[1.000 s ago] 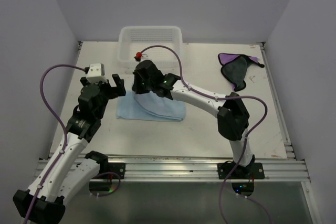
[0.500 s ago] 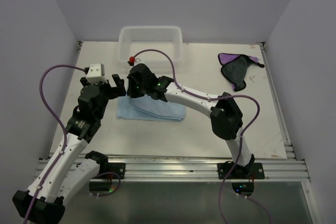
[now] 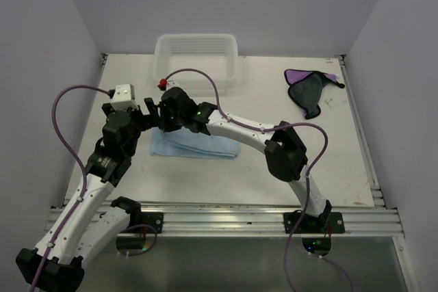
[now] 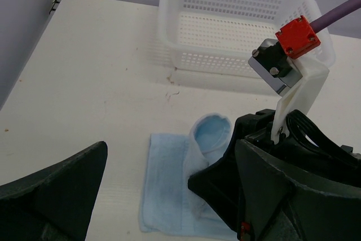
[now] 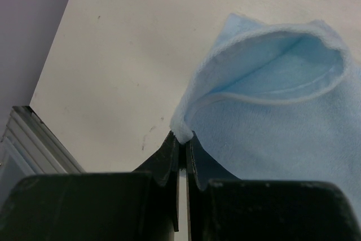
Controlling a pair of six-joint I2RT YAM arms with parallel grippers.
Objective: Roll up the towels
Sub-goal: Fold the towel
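The light blue towel [image 3: 205,146] lies on the table in front of the basket. One edge is lifted and curled over into a loop [image 4: 210,134]. My right gripper [image 5: 182,137] is shut on that lifted edge of the light blue towel [image 5: 271,111], and it hovers over the towel's left part [image 3: 166,115]. My left gripper [image 3: 145,110] stands wide open just left of it, with its fingers well above the towel's left end [image 4: 169,196] and nothing held. The purple and dark towel [image 3: 309,90] lies crumpled at the far right.
A white perforated basket [image 3: 196,37] stands at the back centre, directly behind the blue towel [image 4: 169,21]. The right arm's body and its red-tipped cable mount [image 4: 296,35] fill the space close beside the left gripper. Walls close in on the left and right.
My right gripper has carried the blue towel's edge leftward, curling more of the cloth over itself and coming up close to the left gripper. The left arm has stayed still.
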